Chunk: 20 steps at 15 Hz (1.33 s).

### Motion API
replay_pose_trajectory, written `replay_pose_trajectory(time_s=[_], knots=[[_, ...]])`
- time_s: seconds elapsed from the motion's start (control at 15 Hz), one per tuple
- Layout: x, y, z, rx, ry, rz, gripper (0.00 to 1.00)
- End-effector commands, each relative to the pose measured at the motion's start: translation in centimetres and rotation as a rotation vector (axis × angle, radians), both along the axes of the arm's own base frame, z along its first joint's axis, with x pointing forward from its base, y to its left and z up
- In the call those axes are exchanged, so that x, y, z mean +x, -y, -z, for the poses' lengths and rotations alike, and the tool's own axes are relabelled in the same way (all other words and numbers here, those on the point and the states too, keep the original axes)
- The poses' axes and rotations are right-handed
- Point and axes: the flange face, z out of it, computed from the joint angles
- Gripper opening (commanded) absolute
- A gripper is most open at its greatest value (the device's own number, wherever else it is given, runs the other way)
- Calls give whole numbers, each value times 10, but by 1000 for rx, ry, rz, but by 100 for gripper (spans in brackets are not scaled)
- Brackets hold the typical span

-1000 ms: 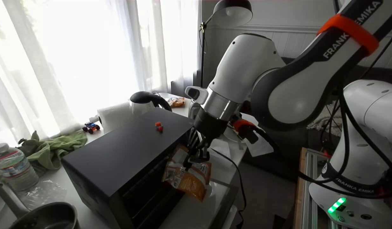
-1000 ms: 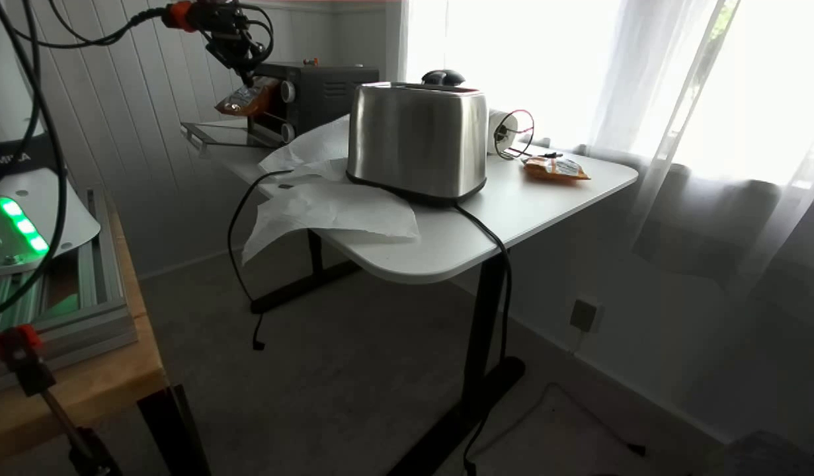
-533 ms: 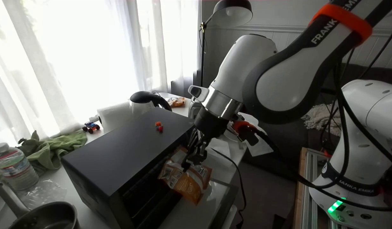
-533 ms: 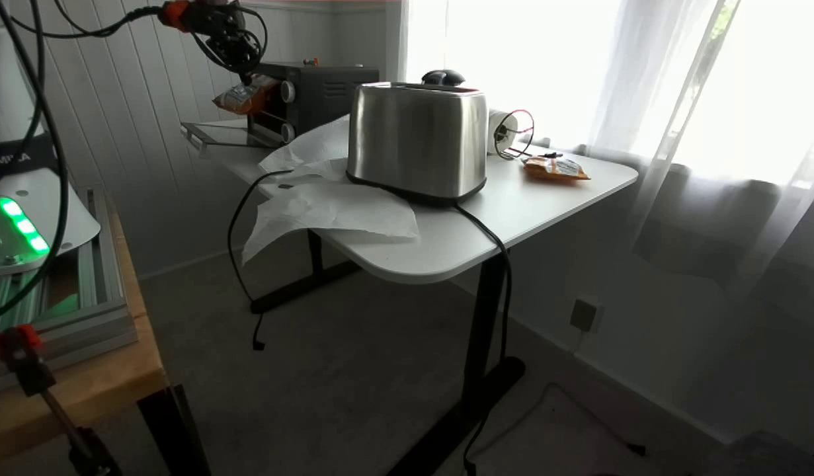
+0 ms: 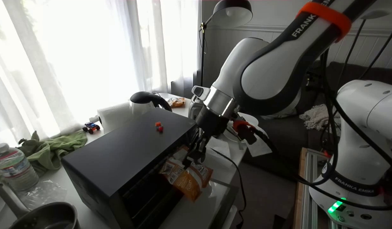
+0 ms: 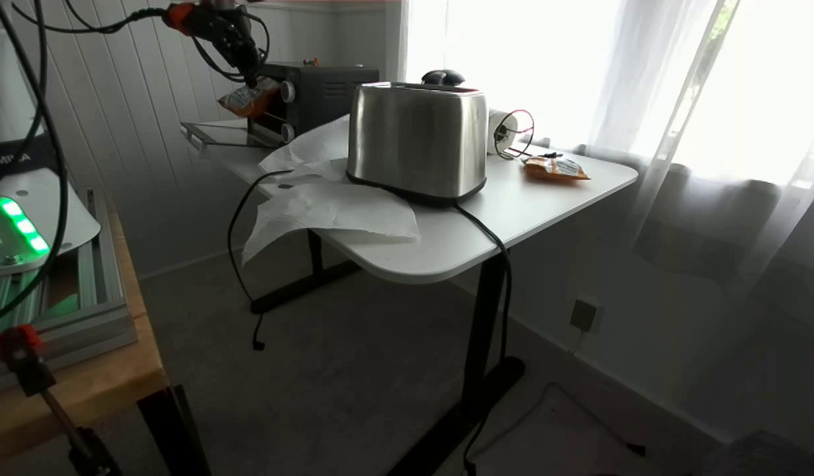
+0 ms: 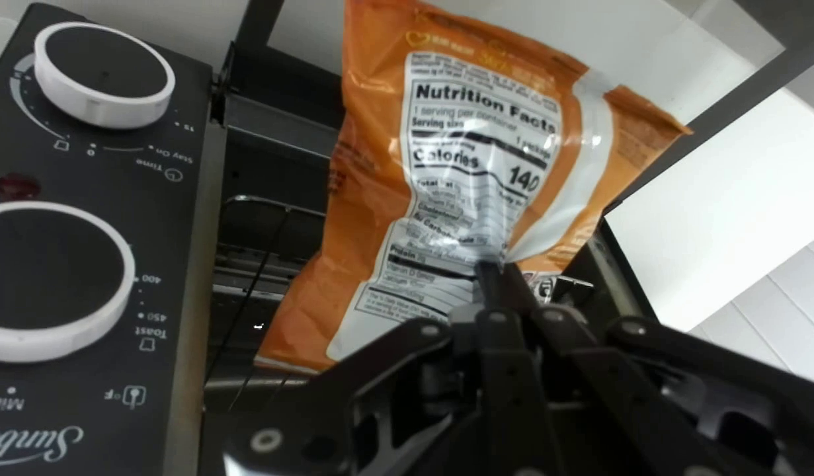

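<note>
My gripper [image 7: 499,270] is shut on an orange snack bag [image 7: 473,165], pinching its white nutrition label in the wrist view. The gripper also shows in both exterior views [image 5: 187,163] [image 6: 250,80]. The bag [image 5: 188,183] hangs tilted at the open front of the black toaster oven [image 5: 129,146], above its lowered glass door [image 5: 215,194]. Part of the bag's far edge lies at the oven's dark opening. The bag [image 6: 243,102] and the oven [image 6: 334,96] also show in the other camera's picture. Oven knobs [image 7: 106,76] and a wire rack are beside the bag in the wrist view.
A small red-orange toy [image 5: 159,126] sits on the oven. A steel toaster [image 6: 416,142], paper sheets [image 6: 337,208] and another orange bag [image 6: 555,168] are on the white table. A kettle [image 5: 151,99], paper roll [image 5: 116,115], bottle [image 5: 16,167] and pan [image 5: 46,216] stand around the oven.
The arm's upper links have swung left and higher in an exterior view, and the hand has changed its tilt. The bag has turned and shifted slightly, still held at the oven's opening.
</note>
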Motion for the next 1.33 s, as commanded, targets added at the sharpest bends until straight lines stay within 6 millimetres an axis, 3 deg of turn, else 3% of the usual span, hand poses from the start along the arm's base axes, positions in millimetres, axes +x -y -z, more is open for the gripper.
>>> replay_pose_trajectory(time_s=[0.0, 0.8, 1.27], knots=[[11, 1, 1, 19, 9, 13, 0], [47, 0, 16, 50, -7, 90, 0], [57, -2, 27, 68, -27, 139, 0]])
